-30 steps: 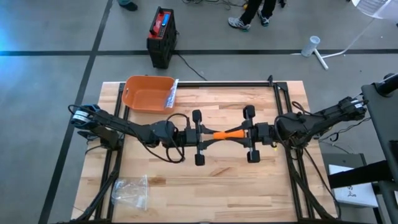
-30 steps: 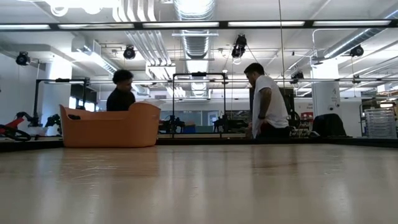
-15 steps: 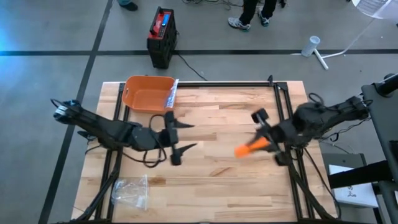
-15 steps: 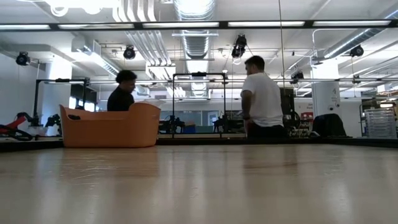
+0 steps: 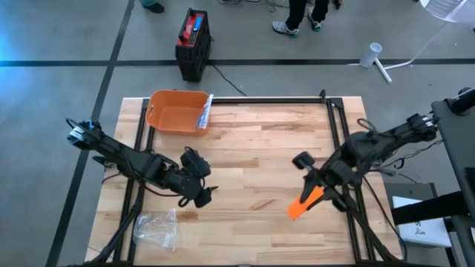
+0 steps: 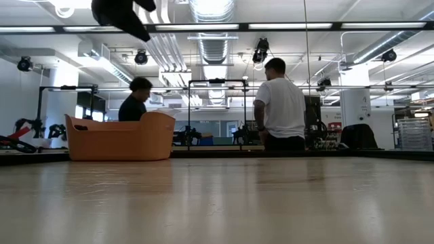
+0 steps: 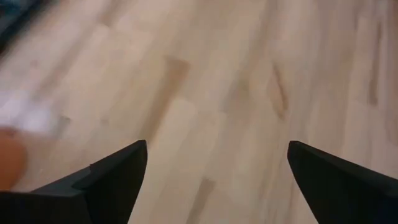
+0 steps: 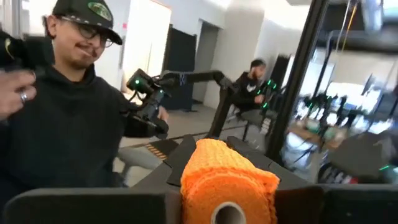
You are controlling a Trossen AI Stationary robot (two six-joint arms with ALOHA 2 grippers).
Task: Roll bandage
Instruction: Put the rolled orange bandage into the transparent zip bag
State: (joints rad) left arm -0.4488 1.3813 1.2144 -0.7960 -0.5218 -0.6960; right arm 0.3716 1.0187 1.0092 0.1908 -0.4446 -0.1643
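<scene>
Right gripper [image 5: 315,194] over the right part of the wooden table [image 5: 252,156], near the front, clamped on the orange bandage roll [image 5: 305,203]. Jaws closed to the roll's width, one finger each side in the right wrist view. Roll [image 8: 229,183] sticks out past the fingertips, cardboard core end-on toward the wrist camera. Held above the tabletop, angled toward the front edge, not touching the wood as far as the high view shows.

Left gripper [image 5: 199,193] over the left-centre of the table, empty. Jaws spread wide: both fingers [image 7: 112,180] stand far apart in the left wrist view, only bare planks between them. Well apart from the roll and from the right gripper.

Orange bin [image 5: 177,111] at the back-left of the table, something pale with blue print tucked against its right wall; contents not readable. Same bin [image 6: 120,137] at the far edge in the low view. Clear plastic bag [image 5: 156,227] at the front-left corner, near the left arm's base frame.

Black and red box [image 5: 194,43] on the floor behind the table. Two people [image 6: 277,105] in the room behind in the low view, a person in a cap and dark hoodie [image 8: 65,118] close by in the right wrist view.
</scene>
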